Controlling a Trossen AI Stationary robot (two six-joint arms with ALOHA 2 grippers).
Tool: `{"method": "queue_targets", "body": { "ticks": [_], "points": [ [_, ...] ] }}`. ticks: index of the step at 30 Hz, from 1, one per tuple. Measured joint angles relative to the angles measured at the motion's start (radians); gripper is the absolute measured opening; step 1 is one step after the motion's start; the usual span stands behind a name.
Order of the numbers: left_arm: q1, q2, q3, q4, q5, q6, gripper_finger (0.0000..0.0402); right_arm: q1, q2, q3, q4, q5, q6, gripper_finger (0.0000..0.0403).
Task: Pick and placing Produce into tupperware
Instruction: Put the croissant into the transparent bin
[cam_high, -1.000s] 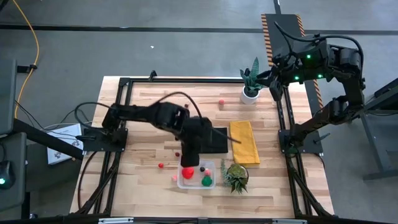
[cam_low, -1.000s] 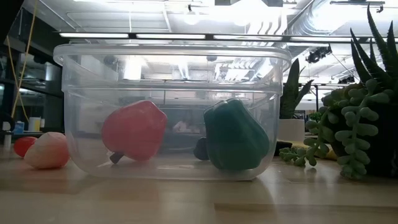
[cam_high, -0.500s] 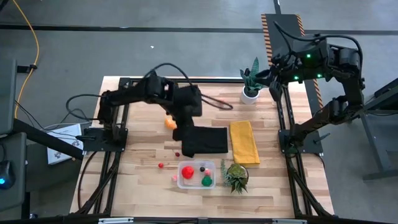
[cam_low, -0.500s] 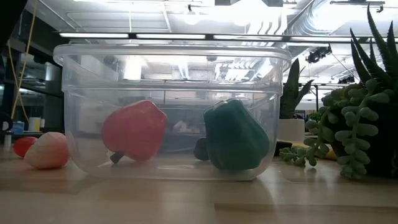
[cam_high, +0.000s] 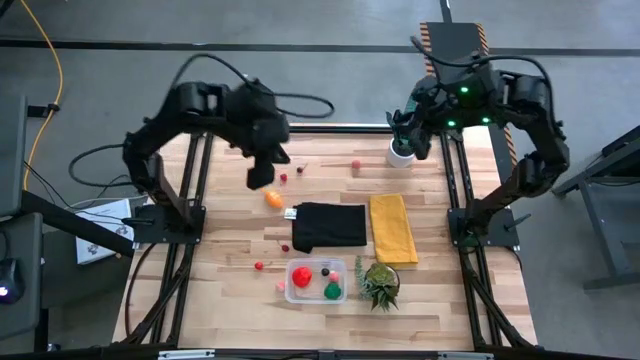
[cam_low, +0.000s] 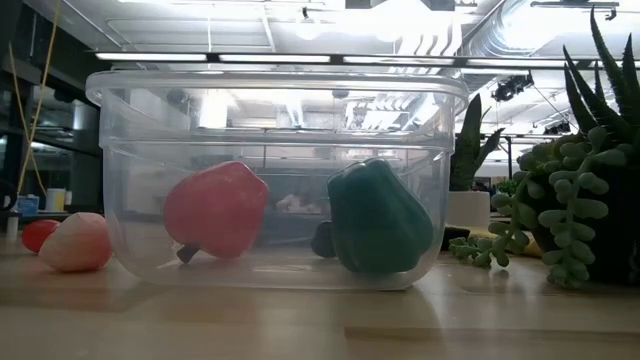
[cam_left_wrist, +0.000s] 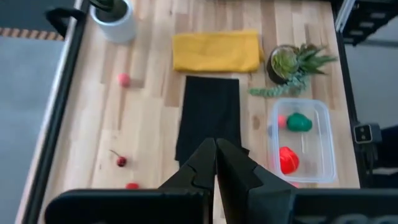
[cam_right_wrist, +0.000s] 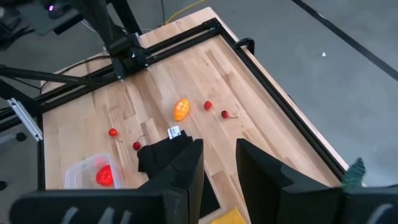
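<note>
The clear tupperware (cam_high: 316, 279) stands near the table's front edge. It holds a red piece (cam_low: 217, 210), a green piece (cam_low: 378, 218) and small berries. An orange piece (cam_high: 273, 198) and small red berries (cam_high: 284, 178) lie on the far left of the table. More berries (cam_high: 259, 266) lie left of the tub. My left gripper (cam_high: 260, 180) hangs shut and empty, high above the table just beyond the orange piece; its wrist view shows the shut fingers (cam_left_wrist: 216, 155). My right gripper (cam_right_wrist: 219, 163) is open and empty, raised over the far right corner.
A black cloth (cam_high: 330, 225) and a yellow cloth (cam_high: 393, 228) lie mid-table. A succulent (cam_high: 379, 283) stands right of the tub. A white pot with a spiky plant (cam_high: 402, 150) sits at the far right, under my right arm. Black frame rails run along both table sides.
My left gripper has risen from high above the black cloth and swung toward the table's far left; it has stayed shut. My right arm has edged slightly toward the table's left, over the white pot. The produce has not moved.
</note>
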Motion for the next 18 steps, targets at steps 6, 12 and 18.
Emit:
{"method": "queue_targets", "body": {
  "ticks": [6, 12, 18],
  "points": [
    [0.052, -0.073, 0.000, 0.000, 0.007, 0.008, 0.0005, 0.000, 0.070, 0.000, 0.049, 0.000, -0.014, 0.0086],
    [0.092, -0.170, -0.056, 0.002, 0.006, 0.005, 0.0005, 0.000, 0.143, 0.000, 0.058, 0.000, -0.024, 0.0086],
    [0.129, -0.318, -0.271, 0.001, -0.001, -0.054, 0.0005, 0.025, 0.213, 0.000, 0.060, 0.000, -0.029, 0.0086]
  ]
}}
